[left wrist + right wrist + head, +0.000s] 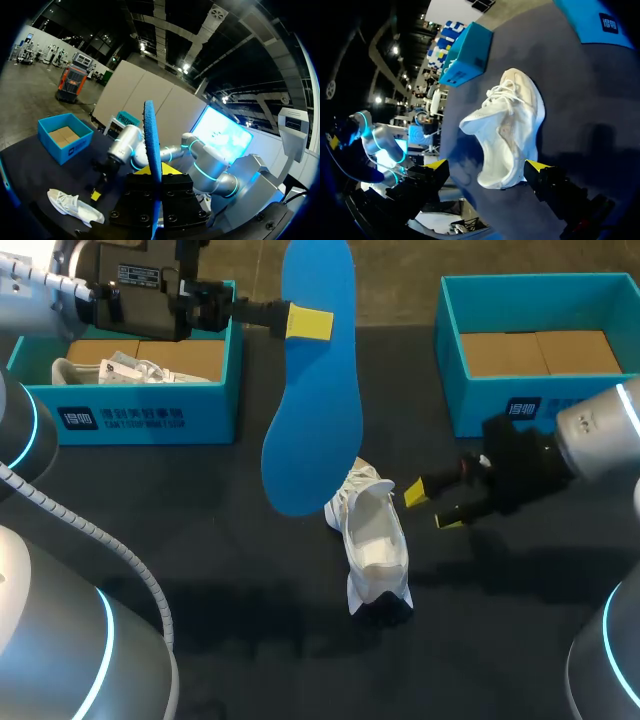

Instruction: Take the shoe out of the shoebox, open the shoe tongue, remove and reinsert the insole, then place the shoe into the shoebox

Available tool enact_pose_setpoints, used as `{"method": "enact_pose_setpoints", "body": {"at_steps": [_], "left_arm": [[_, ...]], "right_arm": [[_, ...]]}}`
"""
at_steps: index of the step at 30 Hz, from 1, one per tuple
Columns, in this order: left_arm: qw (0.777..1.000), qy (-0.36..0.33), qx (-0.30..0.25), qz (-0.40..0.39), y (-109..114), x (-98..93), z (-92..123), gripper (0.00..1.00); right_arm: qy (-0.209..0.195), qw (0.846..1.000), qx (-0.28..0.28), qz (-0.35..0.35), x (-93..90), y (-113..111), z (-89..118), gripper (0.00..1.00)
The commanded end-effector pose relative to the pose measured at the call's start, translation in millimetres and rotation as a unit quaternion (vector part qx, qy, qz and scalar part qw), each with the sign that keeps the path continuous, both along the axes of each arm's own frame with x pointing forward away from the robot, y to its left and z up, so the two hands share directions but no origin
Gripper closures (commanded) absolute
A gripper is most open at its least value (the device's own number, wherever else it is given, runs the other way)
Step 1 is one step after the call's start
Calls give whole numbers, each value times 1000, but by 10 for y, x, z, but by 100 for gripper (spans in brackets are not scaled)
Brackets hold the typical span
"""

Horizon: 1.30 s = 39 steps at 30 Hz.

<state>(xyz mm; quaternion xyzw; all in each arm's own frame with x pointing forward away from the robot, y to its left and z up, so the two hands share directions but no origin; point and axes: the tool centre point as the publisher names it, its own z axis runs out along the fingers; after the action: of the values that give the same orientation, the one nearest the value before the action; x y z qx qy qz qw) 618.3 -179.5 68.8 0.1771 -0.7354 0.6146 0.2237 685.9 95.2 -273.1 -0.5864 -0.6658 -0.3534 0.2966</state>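
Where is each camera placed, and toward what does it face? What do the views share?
Head view: above and behind the robot, looking down on the table; both arms show, left jaws shut on the blue insole.
Left wrist view: on the left wrist, looking along the insole in its jaws toward the right arm.
Right wrist view: on the right wrist, facing the white shoe ahead of its open jaws.
All three show the shoe.

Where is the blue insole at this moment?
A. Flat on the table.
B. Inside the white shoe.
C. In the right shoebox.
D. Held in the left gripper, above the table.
D: the left gripper has its jaws shut on the blue insole, lifted clear of the white shoe.
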Motion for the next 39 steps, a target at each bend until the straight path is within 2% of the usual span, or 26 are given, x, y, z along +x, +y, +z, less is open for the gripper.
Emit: {"method": "enact_pose_setpoints", "body": {"at_steps": [1, 5, 13, 18, 21, 26, 39], "left_arm": [[1000, 0, 1, -1, -8, 10, 0, 100], [1000, 0, 1, -1, -8, 10, 0, 100], [1000, 0, 1, -1, -8, 10, 0, 100], [1000, 0, 1, -1, -8, 10, 0, 100], [1000, 0, 1, -1, -8, 10, 0, 100], [1000, 0, 1, -1, -8, 10, 0, 100], [1000, 0, 1, -1, -8, 10, 0, 100]], "right_arm": [[-1, 998, 55, -8, 30, -19, 191, 0], [7, 996, 92, -12, 45, -15, 408, 0], [32, 993, 111, 0, 76, 81, 608, 0], [44, 992, 121, 4, 158, 108, 739, 0], [49, 991, 126, 3, 193, 116, 781, 0], [72, 983, 167, 6, 246, 131, 832, 0], [73, 983, 168, 7, 252, 139, 844, 0]]}}
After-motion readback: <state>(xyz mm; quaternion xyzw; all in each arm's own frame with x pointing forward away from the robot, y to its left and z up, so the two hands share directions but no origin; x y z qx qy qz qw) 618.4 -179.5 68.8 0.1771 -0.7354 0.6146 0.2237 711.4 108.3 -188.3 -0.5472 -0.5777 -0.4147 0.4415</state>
